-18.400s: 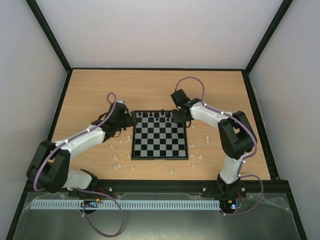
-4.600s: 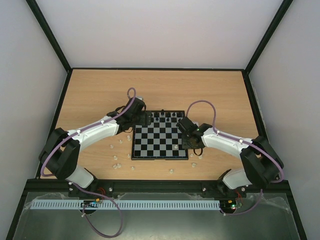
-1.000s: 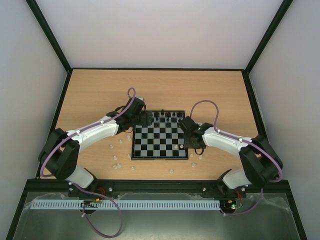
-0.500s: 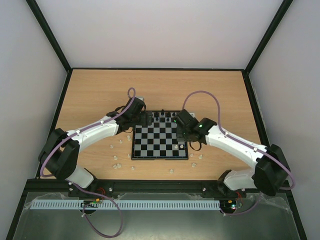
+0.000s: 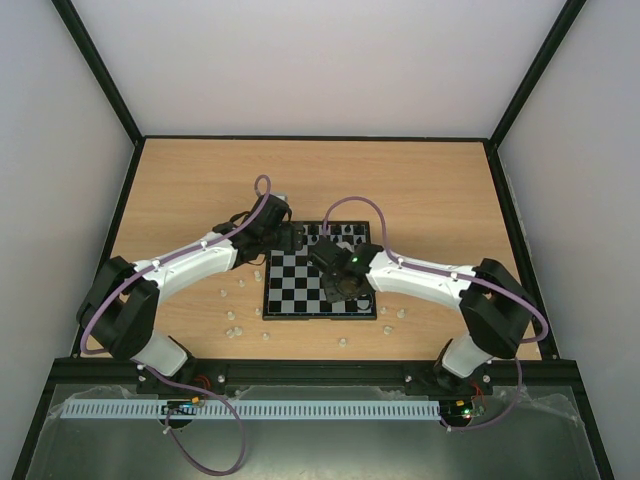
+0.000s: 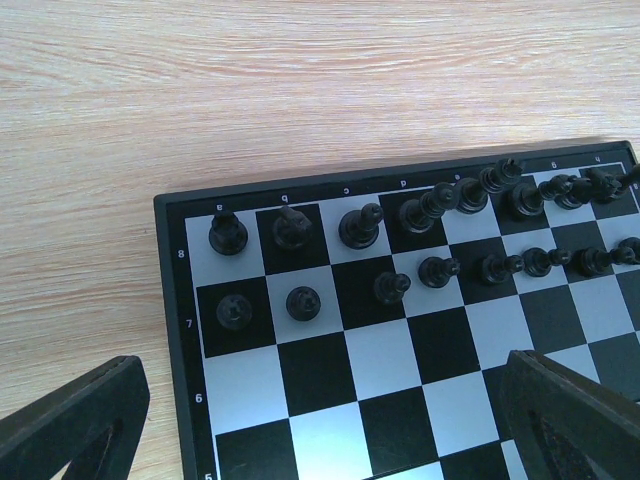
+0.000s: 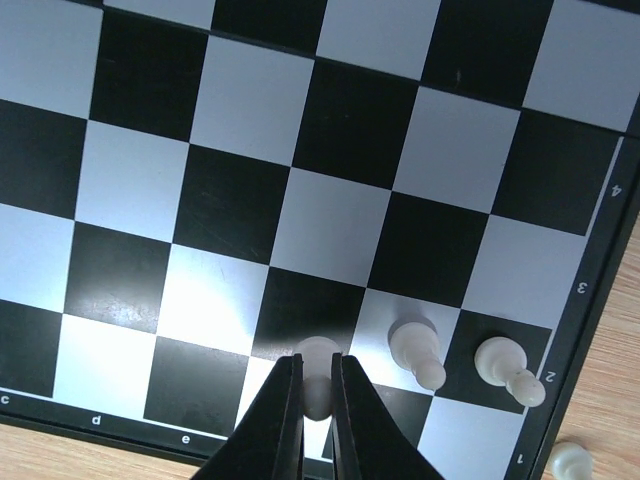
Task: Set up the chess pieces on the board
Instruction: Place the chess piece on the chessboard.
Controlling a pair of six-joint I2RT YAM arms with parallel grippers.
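The board (image 5: 292, 292) lies mid-table. Black chess pieces (image 5: 330, 233) stand along its far rows; in the left wrist view they (image 6: 437, 268) fill ranks 8 and 7 of the board (image 6: 176, 300). My right gripper (image 7: 318, 360) is shut on a cream-white pawn (image 7: 318, 392) just above the board's (image 7: 330, 220) near rows, beside two standing white pawns (image 7: 415, 350). In the top view my right gripper (image 5: 341, 286) is over the board's near right part. My left gripper (image 6: 320, 425) is open and empty over the board's far left corner, also seen from above (image 5: 291, 241).
Loose cream-white pieces lie on the wood left of the board (image 5: 232, 328), in front of it (image 5: 343, 343) and to its right (image 5: 401, 313). One white piece (image 7: 570, 462) lies just off the board's corner. Black frame rails border the table.
My right arm has swung left from the board's right edge to over its near right squares, with the white pawn in its jaws. The left arm has not moved.
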